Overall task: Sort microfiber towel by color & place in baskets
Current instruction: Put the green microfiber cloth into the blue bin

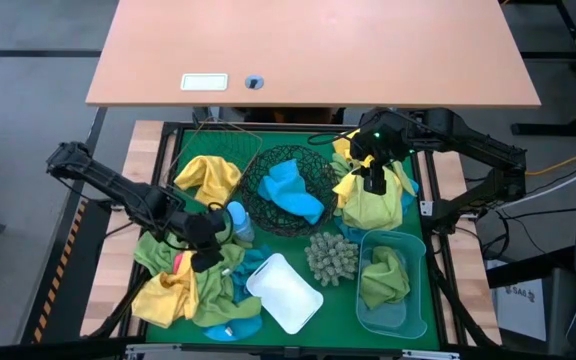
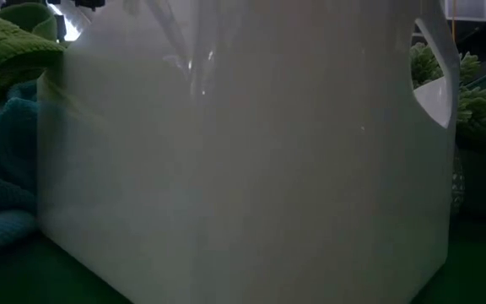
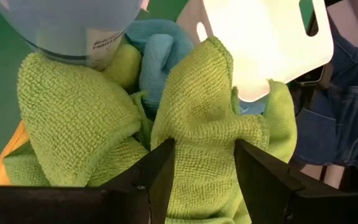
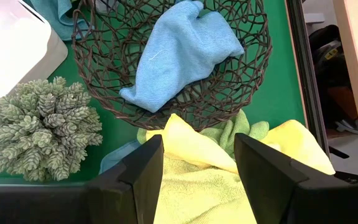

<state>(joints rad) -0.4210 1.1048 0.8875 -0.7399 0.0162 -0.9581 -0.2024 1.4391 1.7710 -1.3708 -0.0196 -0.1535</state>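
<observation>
Left hand (image 1: pixel 206 238) is down over the towel heap at the near left of the green worktop (image 1: pixel 343 295); in its wrist view the two dark fingers (image 3: pixel 160 180) bracket a raised fold of a lime green towel (image 3: pixel 207 118), jaws apart with the cloth between them, and whether they press it cannot be told. Beside that fold lie a second green towel (image 3: pixel 73 118), a pale blue towel (image 3: pixel 160 53) and the base of a small blue bottle (image 3: pixel 73 25). Right hand (image 1: pixel 372 178) hovers high over the yellow towel pile (image 1: pixel 373 205) at the right of the worktop, jaws open, above the yellow cloth (image 4: pixel 194 180) without closing on it. The round black wire bowl (image 1: pixel 268 165) holds one bright blue towel (image 1: pixel 293 188). The translucent blue tub (image 1: pixel 413 300) at near right holds one green towel (image 1: pixel 386 275). The white tub (image 1: pixel 286 292) sits near centre, turned at an angle beside the left heap. A spiky grey-green ball (image 1: pixel 331 257) stands between bowl and blue tub. A loose yellow towel (image 1: pixel 208 175) lies left of the bowl. The low view is almost filled by the white tub's wall.
</observation>
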